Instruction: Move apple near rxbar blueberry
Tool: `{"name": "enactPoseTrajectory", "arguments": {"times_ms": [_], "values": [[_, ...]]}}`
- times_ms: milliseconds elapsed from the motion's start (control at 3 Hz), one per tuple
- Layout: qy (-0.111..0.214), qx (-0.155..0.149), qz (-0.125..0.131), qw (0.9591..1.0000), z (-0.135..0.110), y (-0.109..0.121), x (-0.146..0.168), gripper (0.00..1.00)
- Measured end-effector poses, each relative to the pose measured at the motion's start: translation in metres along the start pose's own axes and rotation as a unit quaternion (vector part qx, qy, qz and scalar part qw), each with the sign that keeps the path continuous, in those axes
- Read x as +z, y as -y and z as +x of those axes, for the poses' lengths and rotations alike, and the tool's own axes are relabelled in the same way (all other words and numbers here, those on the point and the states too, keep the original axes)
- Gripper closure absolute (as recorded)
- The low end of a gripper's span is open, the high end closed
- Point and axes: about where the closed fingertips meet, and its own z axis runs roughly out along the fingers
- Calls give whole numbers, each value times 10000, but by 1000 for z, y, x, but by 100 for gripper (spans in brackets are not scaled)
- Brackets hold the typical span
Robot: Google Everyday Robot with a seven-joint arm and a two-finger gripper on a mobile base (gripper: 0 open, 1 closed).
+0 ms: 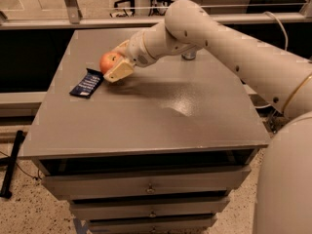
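The apple (108,61), red-orange and round, sits on the left part of the grey table (161,116). The gripper's cream fingers (118,71) are opening around the apple from its right side. The rxbar blueberry (87,83), a flat dark navy wrapper with white lettering, lies on the table just below and left of the apple, a short gap away. My white arm reaches in from the right across the table.
A metal object (188,56) stands at the table's back, mostly hidden behind my arm. Drawers (146,184) sit under the tabletop. A rail (73,21) runs behind the table. A black pole (12,165) leans at the left on the floor.
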Motion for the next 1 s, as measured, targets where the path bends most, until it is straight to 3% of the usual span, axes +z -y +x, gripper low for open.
{"name": "enactPoseTrajectory", "arguments": {"times_ms": [1000], "values": [[-448, -145, -147, 9988, 12, 1, 4, 15]]}}
